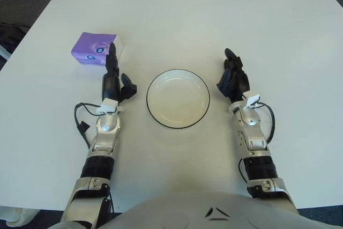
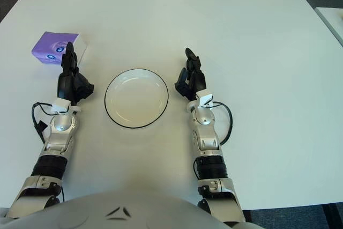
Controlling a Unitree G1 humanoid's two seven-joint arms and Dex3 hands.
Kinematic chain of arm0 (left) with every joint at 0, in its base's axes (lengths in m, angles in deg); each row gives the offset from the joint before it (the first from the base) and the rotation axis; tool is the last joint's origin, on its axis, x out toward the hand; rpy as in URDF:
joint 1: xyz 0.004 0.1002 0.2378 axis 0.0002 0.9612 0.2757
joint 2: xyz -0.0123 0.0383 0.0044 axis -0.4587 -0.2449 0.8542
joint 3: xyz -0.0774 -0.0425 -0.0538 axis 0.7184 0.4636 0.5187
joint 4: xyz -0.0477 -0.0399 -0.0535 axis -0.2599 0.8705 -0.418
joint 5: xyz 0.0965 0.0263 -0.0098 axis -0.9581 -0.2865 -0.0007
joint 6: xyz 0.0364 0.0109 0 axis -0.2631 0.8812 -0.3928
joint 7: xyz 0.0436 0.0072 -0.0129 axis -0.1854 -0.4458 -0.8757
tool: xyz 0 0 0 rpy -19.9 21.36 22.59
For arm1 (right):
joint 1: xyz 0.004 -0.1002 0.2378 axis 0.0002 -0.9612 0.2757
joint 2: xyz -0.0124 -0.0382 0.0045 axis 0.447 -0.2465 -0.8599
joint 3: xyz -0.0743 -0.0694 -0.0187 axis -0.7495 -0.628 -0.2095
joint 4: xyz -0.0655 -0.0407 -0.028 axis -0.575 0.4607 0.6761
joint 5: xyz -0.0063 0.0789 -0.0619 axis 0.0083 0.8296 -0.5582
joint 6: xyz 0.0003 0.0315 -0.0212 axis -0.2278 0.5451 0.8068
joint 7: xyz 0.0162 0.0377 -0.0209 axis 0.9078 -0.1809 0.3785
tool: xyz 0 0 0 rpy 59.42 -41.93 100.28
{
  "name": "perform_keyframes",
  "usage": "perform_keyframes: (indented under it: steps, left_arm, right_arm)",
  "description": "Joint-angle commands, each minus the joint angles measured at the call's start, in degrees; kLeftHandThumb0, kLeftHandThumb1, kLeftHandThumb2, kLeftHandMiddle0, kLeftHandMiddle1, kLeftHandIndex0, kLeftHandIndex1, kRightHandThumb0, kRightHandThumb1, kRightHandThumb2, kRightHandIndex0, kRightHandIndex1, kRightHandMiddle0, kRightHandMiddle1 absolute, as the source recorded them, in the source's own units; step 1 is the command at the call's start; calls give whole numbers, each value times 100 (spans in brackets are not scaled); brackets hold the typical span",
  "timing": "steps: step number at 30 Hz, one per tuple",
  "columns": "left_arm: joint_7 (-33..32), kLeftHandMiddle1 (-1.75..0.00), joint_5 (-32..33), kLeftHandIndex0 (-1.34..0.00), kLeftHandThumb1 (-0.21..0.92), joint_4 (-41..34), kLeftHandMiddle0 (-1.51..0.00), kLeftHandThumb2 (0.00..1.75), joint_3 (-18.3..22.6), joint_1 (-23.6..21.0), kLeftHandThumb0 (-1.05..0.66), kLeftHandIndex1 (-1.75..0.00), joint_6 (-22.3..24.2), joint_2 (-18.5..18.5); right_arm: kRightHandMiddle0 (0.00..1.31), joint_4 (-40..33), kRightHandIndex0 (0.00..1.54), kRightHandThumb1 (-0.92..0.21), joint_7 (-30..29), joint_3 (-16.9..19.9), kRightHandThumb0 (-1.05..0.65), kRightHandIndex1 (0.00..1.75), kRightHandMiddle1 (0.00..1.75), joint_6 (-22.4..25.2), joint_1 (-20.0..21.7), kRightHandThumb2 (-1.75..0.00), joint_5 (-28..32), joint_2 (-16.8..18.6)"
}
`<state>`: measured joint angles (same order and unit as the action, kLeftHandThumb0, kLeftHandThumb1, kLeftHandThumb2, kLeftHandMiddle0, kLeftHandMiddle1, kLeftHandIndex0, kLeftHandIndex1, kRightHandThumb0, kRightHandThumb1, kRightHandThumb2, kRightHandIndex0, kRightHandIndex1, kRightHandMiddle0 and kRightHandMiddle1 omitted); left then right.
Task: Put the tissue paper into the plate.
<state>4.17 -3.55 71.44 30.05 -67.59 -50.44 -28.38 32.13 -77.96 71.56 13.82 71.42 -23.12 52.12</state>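
Two hands rest on white surface (image 1: 214,20). Tissue pack (image 1: 92,47), purple, lies in upper left of frame, well apart from plate (image 1: 178,98) at centre. Left hand (image 1: 113,79) sits left of plate, fingers loose and extended, tips reaching pack's near right corner, grasping nothing. Right hand (image 1: 233,79) sits just right of plate, fingers relaxed, holding nothing. Plate is empty.

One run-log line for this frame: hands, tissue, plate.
left hand: open, just short of tissue pack | right hand: idle, right of plate | plate: empty | tissue: not grasped
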Motion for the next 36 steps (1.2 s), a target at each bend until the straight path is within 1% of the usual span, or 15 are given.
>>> perform_keyframes:
  steps: [1, 5, 11, 16, 19, 20, 23, 26, 28, 30, 32, 34, 36]
  left_arm:
    - [52, -1, -145, 0, 92, 193, -4, 117, -87, 773, -93, -2, -94, 98]
    - [154, -1, -129, 0, 92, -123, -4, 116, -55, 859, -94, -3, -123, -11]
    - [397, -1, 37, 0, 92, -659, -4, 115, 94, 996, -96, -4, 15, -220]
    - [758, 0, 431, 0, 92, -1529, -3, 114, 447, 1074, -97, -1, 464, -538]
    - [888, 0, 608, 0, 92, -1746, -2, 113, 664, 1125, -97, 0, 455, -650]
    - [904, 0, 638, 0, 92, -1782, -2, 112, 747, 1136, -97, 0, 383, -675]
    - [855, 0, 645, 0, 92, -1660, -1, 109, 1080, 919, -100, 0, 98, -835]
    - [828, 0, 651, 0, 92, -1527, 0, 106, 1293, 662, -101, 0, -117, -959]
    - [855, 0, 715, 0, 92, -1488, 0, 104, 1424, 353, -103, 0, -197, -1099]
    - [847, 0, 650, 0, 92, -1424, 0, 102, 1550, -59, -103, 0, -224, -1317]
    - [787, 0, 488, 0, 92, -1342, 0, 99, 1648, -303, -104, 0, -302, -1459]
    - [564, 0, 111, 0, 92, -1150, 0, 97, 1829, -468, -105, 0, -517, -1617]
    - [289, 0, -280, 0, 92, -963, 0, 94, 2001, -534, -105, 0, -716, -1710]
  right_arm:
    - [0, 452, 16, -92, -1, -18, -73, 1, 35, 431, -412, -101, -9, 8]
    - [0, 455, 16, -92, -18, -39, -73, 1, 35, 445, -407, -101, -21, 19]
    - [0, 473, 16, -92, -57, -62, -74, 1, 35, 457, -391, -102, -44, 32]
    - [0, 504, 15, -92, -86, -81, -74, 0, 35, 445, -376, -102, -45, 38]
    - [0, 523, 15, -92, -95, -90, -74, 0, 35, 434, -369, -101, -39, 43]
    - [0, 534, 15, -92, -100, -93, -74, 0, 35, 430, -365, -101, -38, 46]
    - [0, 572, 15, -92, -116, -101, -74, 0, 34, 424, -352, -101, -39, 53]
    - [0, 604, 15, -92, -128, -104, -74, 0, 34, 413, -339, -101, -41, 56]
    - [0, 632, 15, -92, -128, -104, -74, 0, 34, 399, -327, -101, -38, 56]
    - [0, 667, 15, -92, -123, -106, -74, 0, 33, 379, -313, -101, -32, 57]
    - [0, 691, 15, -92, -119, -108, -74, 0, 33, 364, -303, -101, -28, 57]
    - [0, 713, 15, -92, -112, -112, -74, 0, 32, 350, -290, -101, -21, 58]
    - [0, 734, 15, -92, -109, -114, -75, 0, 32, 340, -278, -101, -16, 59]
